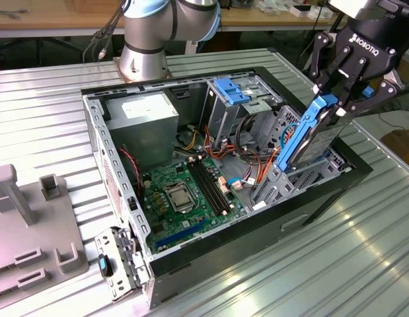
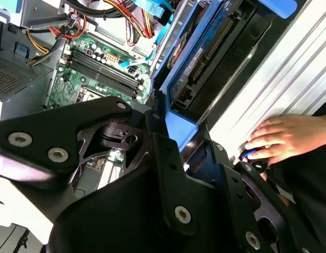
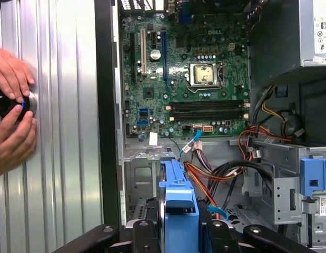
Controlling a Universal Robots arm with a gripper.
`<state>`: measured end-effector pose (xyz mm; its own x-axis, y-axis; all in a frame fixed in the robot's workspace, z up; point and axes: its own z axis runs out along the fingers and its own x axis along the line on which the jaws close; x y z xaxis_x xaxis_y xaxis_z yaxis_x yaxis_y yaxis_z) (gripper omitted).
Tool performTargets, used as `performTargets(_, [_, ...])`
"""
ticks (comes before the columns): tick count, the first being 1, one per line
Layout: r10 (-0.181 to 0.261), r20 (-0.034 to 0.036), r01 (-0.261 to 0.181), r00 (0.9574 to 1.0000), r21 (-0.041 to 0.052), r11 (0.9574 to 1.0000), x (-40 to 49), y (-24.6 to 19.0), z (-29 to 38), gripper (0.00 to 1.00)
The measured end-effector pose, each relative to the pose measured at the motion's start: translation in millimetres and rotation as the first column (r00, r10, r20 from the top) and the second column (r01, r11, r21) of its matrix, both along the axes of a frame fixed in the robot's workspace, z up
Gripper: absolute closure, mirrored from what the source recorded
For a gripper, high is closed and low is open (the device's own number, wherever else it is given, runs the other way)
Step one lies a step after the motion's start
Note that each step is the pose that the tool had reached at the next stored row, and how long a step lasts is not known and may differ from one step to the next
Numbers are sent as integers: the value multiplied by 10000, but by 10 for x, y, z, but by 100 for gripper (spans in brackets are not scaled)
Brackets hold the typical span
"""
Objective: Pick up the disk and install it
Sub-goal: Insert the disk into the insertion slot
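Ribbed metal table point(image 1: 336, 264), disk point(image 1: 308, 139) in pincer point(image 1: 336, 105)

The disk point(image 1: 311, 137) is a flat, dark grey drive set in a bright blue plastic frame. It stands on its narrow end, leaning over. The pincer point(image 1: 341, 104) is clamped on its upper end, and its lower end is at the metal drive cage point(image 1: 275, 181), on the exterior view's right of the open computer case point(image 1: 323, 198).
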<state>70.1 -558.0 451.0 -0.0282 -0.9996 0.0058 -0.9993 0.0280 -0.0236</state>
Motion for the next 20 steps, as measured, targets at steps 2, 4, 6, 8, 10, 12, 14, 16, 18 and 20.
performTargets(2, [-24,0,24,10000,-2,10000,0,0,-1,63])
performTargets(4, [-64,0,64,10000,-4,10000,0,0,-5,63])
performTargets(6, [-68,-1,68,10000,-3,10000,0,0,-9,63])
performTargets(8, [-68,-5,68,10000,-3,10000,0,0,-27,63])
performTargets(10, [-68,-11,68,10000,-2,10000,0,0,-46,63])
performTargets(12, [-68,-16,68,10000,-3,10000,0,0,-56,63])
performTargets(14, [-68,-23,68,10000,-1,10000,0,0,-68,63])
performTargets(16, [-68,-31,68,10000,-2,10000,0,0,-77,63])
performTargets(18, [-68,-39,68,10000,-2,10000,0,-1,-85,63])
performTargets(20, [-68,-47,68,10000,-2,10000,0,-1,-93,63])
